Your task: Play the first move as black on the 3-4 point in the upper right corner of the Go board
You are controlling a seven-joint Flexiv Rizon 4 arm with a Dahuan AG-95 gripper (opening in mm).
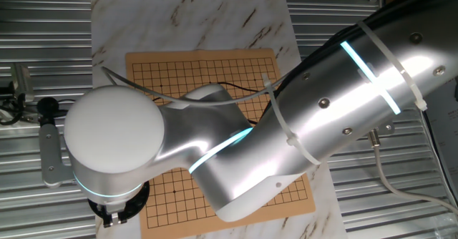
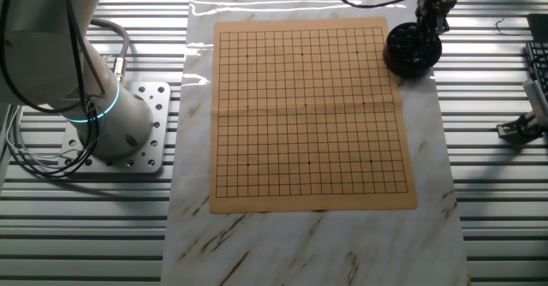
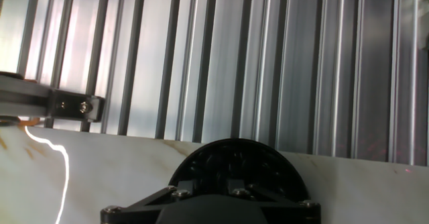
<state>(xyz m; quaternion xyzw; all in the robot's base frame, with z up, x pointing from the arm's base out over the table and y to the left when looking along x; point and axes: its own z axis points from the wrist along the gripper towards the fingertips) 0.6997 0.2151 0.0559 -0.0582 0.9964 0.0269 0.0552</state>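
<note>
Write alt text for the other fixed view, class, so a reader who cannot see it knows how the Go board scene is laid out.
A tan paper Go board with a black grid lies bare of stones on a white marbled sheet. At its upper right corner, the robot's hand reaches down into a round black bowl. The silver arm's base stands to the left.

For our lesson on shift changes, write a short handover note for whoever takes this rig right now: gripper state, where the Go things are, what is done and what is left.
Gripper: over the bowl at the board's far right corner in the other fixed view; whether it is open or shut cannot be told, nor whether it holds a stone.
Bowl: round, black, on the marble sheet just off the board; the hand view shows dark stones inside.
Board: no stone on it in any visible part.
Done: arm brought to the bowl.
Left: pick one black stone, carry it to the upper right 3-4 point, set it down.
</note>
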